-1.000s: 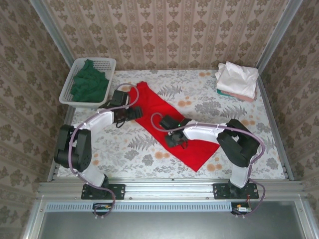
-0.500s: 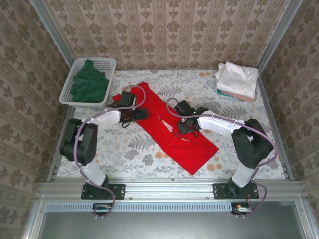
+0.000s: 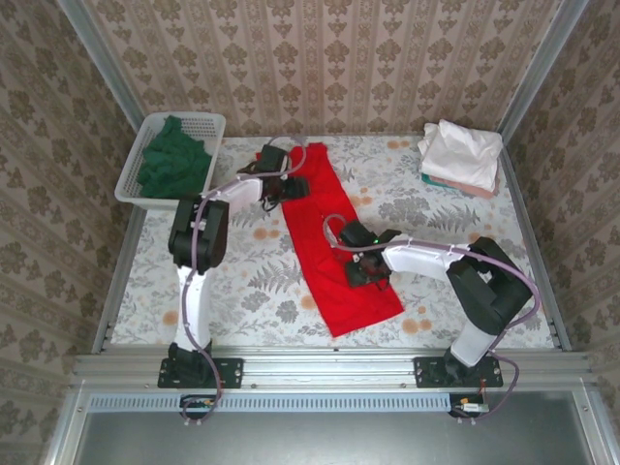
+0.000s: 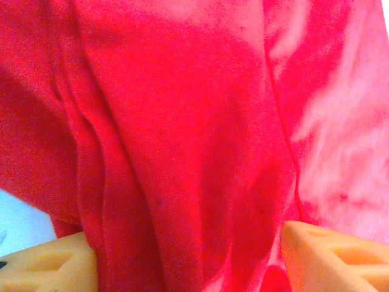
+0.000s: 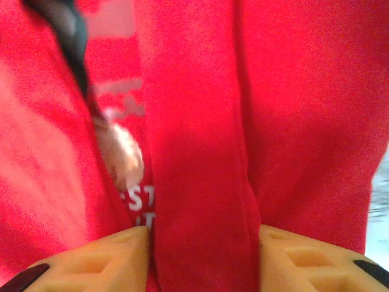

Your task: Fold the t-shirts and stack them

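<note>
Honestly, not far along. The green t-shirt (image 3: pixel 174 165) sits heaped in the basket (image 3: pixel 208 121) left of the left pincer (image 3: pixel 291 184), not folded yet. The red t-shirt (image 3: pixel 325 223) lies stretched out on the bench (image 3: pixel 242 281), running from one pincer to the other. The left pads are apart with red cloth bunched between them, and I can't tell if it's pinched. The right pincer (image 3: pixel 363 263) is part open around a ridge of it. The folded stack (image 3: pixel 460 153) sits well off to its right.

One red shirt (image 3: pixel 316 208), one green shirt (image 3: pixel 174 165), one basket (image 3: pixel 155 201)

Left gripper (image 3: pixel 294 184) far forward; right gripper (image 3: pixel 362 271) nearer.
</note>
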Controlling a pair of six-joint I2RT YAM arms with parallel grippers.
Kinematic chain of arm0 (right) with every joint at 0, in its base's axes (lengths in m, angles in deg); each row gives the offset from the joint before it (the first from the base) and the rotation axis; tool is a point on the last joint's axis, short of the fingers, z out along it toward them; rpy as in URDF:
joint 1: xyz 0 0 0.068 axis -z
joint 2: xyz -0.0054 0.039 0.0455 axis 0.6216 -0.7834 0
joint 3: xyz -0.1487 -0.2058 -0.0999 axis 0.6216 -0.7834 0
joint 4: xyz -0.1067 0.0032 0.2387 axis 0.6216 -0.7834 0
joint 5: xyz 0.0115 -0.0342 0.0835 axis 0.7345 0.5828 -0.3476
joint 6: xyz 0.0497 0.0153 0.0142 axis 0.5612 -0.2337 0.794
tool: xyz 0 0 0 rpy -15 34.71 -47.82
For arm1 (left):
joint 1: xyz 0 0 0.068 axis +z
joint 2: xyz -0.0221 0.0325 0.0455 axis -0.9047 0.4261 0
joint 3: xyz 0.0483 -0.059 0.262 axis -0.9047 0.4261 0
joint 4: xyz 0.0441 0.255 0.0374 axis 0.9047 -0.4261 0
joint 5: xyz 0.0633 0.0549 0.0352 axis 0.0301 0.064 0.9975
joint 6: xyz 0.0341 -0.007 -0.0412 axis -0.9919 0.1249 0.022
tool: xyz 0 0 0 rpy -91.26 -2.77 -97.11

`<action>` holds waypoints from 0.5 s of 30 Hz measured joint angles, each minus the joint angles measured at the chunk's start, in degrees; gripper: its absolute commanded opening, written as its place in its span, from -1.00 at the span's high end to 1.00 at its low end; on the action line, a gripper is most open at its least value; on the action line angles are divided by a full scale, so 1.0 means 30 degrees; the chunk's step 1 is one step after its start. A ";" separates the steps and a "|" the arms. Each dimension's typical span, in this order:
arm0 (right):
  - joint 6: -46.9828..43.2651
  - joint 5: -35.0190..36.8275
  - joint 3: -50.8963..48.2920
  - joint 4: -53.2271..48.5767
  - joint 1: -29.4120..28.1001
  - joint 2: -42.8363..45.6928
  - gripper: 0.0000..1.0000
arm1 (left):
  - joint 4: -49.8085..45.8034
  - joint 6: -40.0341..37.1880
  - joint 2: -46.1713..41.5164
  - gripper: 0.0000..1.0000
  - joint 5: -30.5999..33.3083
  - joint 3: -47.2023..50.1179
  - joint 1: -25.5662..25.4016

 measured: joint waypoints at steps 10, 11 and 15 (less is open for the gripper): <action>0.1195 0.0204 0.1479 -0.0306 -0.1647 0.0590 0.00 | -0.2674 -0.2681 0.0685 -0.99 -0.0415 -0.2208 0.0117; 0.1137 0.0350 0.1938 -0.0262 -0.1552 0.0590 0.01 | -0.2696 -0.2834 -0.0022 -1.00 -0.0401 -0.1166 0.0211; 0.0780 0.0831 0.4277 -0.0095 -0.1195 -0.0605 0.12 | -0.2229 -0.2973 -0.4284 -1.00 -0.0386 0.3883 0.0984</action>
